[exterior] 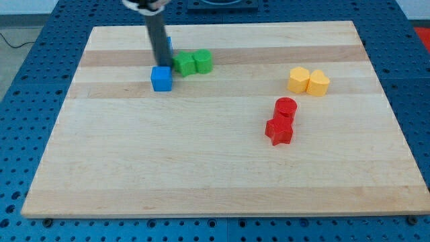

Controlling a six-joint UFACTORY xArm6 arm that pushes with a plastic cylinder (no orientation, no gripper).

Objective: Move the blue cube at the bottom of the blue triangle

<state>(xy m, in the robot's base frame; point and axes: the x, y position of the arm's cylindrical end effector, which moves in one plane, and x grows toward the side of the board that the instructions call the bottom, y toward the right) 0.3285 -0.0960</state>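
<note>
Desk: pale wooden board (201, 168) on a blue perforated base.
Blue cube: small solid blue block (161, 78), toward the view's upper left.
My tip: dark rod's end (163, 64), touching or just above the blue cube's top edge.
Blue triangle: sliver of blue (169, 44) behind the rod, above the blue cube; shape unclear.
Neighbours: two green blocks (193, 62) right of the blue cube.
Jaws: none; a bare rod.
Handling: probably light, rigid, slides easily; push a flat face centrally or it may twist.

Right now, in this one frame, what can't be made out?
- Blue triangle: mostly hidden behind the rod; only a blue sliver shows in the camera view.
- My tip: just above the blue cube; contact cannot be told.
- Arm above the rod: cut off by the view's top edge.
- Green blocks: exact shapes unclear.
</note>
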